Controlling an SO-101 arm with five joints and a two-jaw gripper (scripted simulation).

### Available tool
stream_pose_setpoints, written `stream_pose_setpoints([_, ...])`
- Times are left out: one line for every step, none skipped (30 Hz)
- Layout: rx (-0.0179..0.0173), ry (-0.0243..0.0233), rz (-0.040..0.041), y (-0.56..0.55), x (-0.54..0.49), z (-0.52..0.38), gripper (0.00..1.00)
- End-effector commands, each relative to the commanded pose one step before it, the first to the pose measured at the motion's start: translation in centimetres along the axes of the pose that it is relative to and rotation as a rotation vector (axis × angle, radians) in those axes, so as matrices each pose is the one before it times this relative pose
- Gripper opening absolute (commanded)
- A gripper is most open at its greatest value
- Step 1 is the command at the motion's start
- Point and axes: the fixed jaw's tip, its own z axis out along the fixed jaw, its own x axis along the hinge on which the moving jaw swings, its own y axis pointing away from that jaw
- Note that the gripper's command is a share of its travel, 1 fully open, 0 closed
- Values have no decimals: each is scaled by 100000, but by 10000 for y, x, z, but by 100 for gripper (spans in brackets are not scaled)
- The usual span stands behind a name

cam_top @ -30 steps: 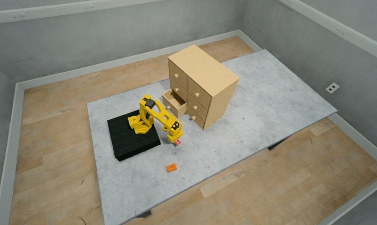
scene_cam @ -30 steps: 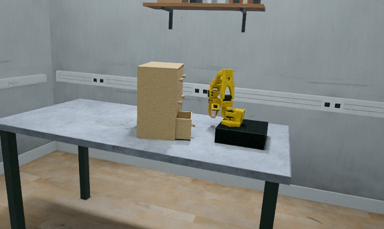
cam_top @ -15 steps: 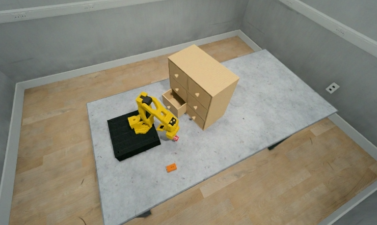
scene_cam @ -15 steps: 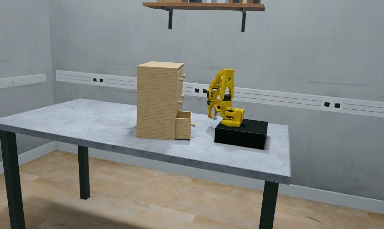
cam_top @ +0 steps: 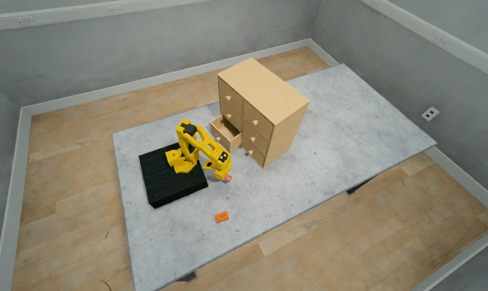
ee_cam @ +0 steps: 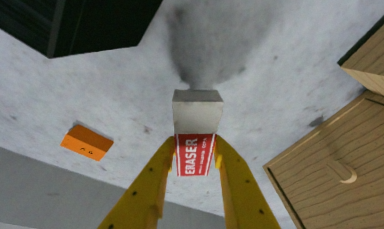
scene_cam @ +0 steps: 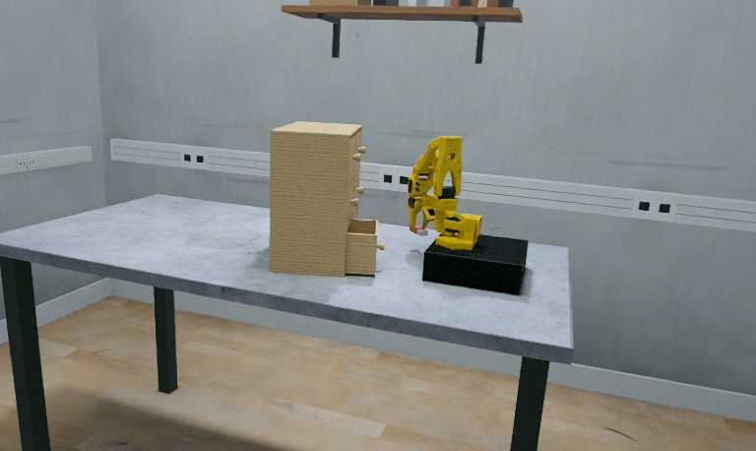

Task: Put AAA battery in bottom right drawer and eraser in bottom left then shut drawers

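Observation:
My gripper (cam_top: 226, 175) (scene_cam: 419, 227) (ee_cam: 195, 141) is shut on the eraser (cam_top: 228, 178) (scene_cam: 421, 230) (ee_cam: 197, 116), which has a red sleeve and a white end. It holds the eraser above the table, in front of the chest (cam_top: 262, 90) (scene_cam: 312, 201). The bottom-left drawer (cam_top: 225, 143) (scene_cam: 361, 254) (ee_cam: 369, 54) is pulled out; the part of its inside that shows holds nothing I can make out. The bottom-right drawer (cam_top: 257, 155) (ee_cam: 310, 189) and the upper drawers look shut. The AAA battery does not show in any view.
An orange block (cam_top: 222, 216) (ee_cam: 87, 142) lies on the table (cam_top: 288, 201) (scene_cam: 212, 245), on the side of the gripper away from the chest. The black base block (cam_top: 172, 187) (scene_cam: 468, 265) (ee_cam: 105, 24) stands beside the gripper, under the arm.

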Motion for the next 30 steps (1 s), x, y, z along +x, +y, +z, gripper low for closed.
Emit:
stream_pose_setpoints([119, 740, -1329, -1326, -813, -581, 0])
stream_pose_setpoints([0, -1, 0, 0, -1, 0, 0])
stream_pose_setpoints([0, 0, 0, 0, 0, 0, 0])
stream_pose_setpoints([0, 0, 0, 0, 0, 0, 0])
stream_pose_setpoints([3, 8, -2667, -4243, -2326, -514, 0])
stream_pose_setpoints([3, 7, -2667, -4177, -2338, -456, 0])
stream_pose_setpoints([3, 8, -2667, -4111, -2345, -399, 0])
stream_pose_setpoints([3, 7, -2667, -4043, -2355, -339, 0])
stream_pose_setpoints([3, 8, -2667, -3977, -2359, -282, 0])
stream_pose_setpoints([4, 7, -2667, -3909, -2367, -222, 0])
stream_pose_setpoints([4, 8, -2667, -3842, -2369, -165, 0])
stream_pose_setpoints([4, 7, -2667, -3774, -2373, -105, 0])
stream_pose_setpoints([4, 8, -2667, -3707, -2373, -47, 0])
stream_pose_setpoints([4, 7, -2667, -3638, -2375, 13, 0])
stream_pose_setpoints([5, 8, -2667, -3571, -2372, 71, 0])
stream_pose_setpoints([-26, 2296, -2667, -3503, 3197, -2363, 0])
stream_pose_setpoints([65, 10, -2666, -3582, -2367, 133, 0])
stream_pose_setpoints([32, 2298, -2666, -3507, 3205, -2301, 0])
stream_pose_setpoints([125, 11, -2664, -3591, -2361, 194, 0])
stream_pose_setpoints([0, 0, 0, 0, 0, 0, 0])
stream_pose_setpoints([0, 0, 0, 0, 0, 0, 0])
stream_pose_setpoints([91, 2299, -2663, -3510, 3214, -2238, 0])
stream_pose_setpoints([149, 2302, -2658, -3581, 3220, -2235, 0])
stream_pose_setpoints([245, 14, -2656, -3673, -2353, 259, 0])
stream_pose_setpoints([28, 355, -408, -541, 507, -329, 0])
stream_pose_setpoints([0, -1, 0, 0, -1, 0, 0])
stream_pose_setpoints([0, 1, 0, 0, 1, 0, 0])
stream_pose_setpoints([0, -1, 0, 0, -1, 0, 0])
stream_pose_setpoints([0, 1, 0, 0, 1, 0, 0])
stream_pose_setpoints([0, -1, 0, 0, -1, 0, 0])
